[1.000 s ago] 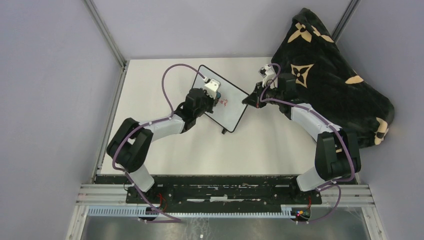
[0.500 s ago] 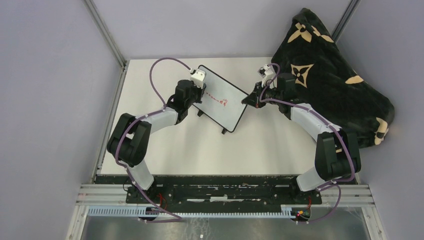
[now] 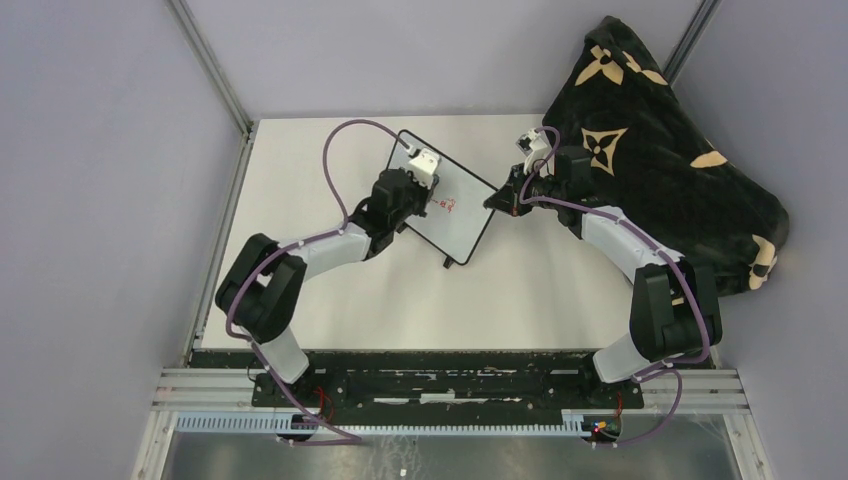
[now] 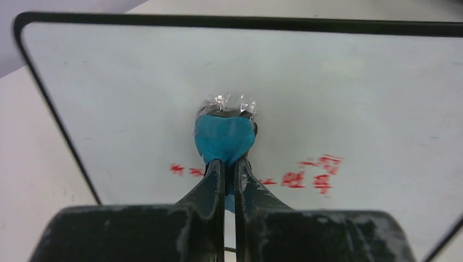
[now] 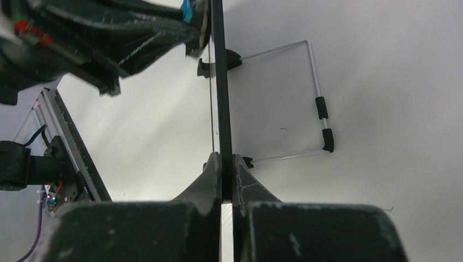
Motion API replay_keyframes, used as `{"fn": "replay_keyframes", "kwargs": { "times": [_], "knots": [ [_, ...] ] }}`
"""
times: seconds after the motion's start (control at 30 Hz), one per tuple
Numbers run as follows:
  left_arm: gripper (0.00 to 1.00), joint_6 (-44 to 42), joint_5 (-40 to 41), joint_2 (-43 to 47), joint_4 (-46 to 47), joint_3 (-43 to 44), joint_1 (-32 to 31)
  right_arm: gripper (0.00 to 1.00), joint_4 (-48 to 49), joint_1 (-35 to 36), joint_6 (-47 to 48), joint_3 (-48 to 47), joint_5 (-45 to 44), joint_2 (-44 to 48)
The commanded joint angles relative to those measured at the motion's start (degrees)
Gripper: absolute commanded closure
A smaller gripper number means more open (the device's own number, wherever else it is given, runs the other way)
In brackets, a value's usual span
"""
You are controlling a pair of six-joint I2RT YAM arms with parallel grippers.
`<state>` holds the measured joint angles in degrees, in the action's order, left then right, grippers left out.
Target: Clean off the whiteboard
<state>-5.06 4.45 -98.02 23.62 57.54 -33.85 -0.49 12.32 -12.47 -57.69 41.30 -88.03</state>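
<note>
The whiteboard [image 3: 462, 215] stands tilted on the far middle of the table [image 3: 290, 170], propped by a wire stand [image 5: 322, 108] at its back. At its written face, the left gripper [image 4: 226, 165] has its fingers pressed together on a blue pad [image 4: 224, 141], which touches the board just above a line of red handwriting [image 4: 294, 179]. At the board's right-hand edge, the right gripper [image 5: 222, 159] pinches the thin black frame between its fingers, and a black patterned blanket [image 3: 650, 140] lies beyond that gripper, apart from the board.
</note>
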Motion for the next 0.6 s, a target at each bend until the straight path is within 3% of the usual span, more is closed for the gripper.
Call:
{"fn": "replay_keyframes", "kwargs": {
  "times": [0.0,0.23,0.57],
  "knots": [
    [0.97,3.85,-4.32,3.12,0.62,-0.46,-7.61,0.99,-6.67,1.92,5.22,0.43,1.33,-1.13],
    [0.97,5.23,-5.71,4.29,-1.64,-0.30,-12.15,0.99,-6.66,2.12,5.28,0.42,1.24,-1.05],
    [0.97,3.26,-2.09,0.28,0.06,-0.58,-8.31,0.99,-7.01,2.19,5.47,0.44,0.99,-0.73]
  ]
}}
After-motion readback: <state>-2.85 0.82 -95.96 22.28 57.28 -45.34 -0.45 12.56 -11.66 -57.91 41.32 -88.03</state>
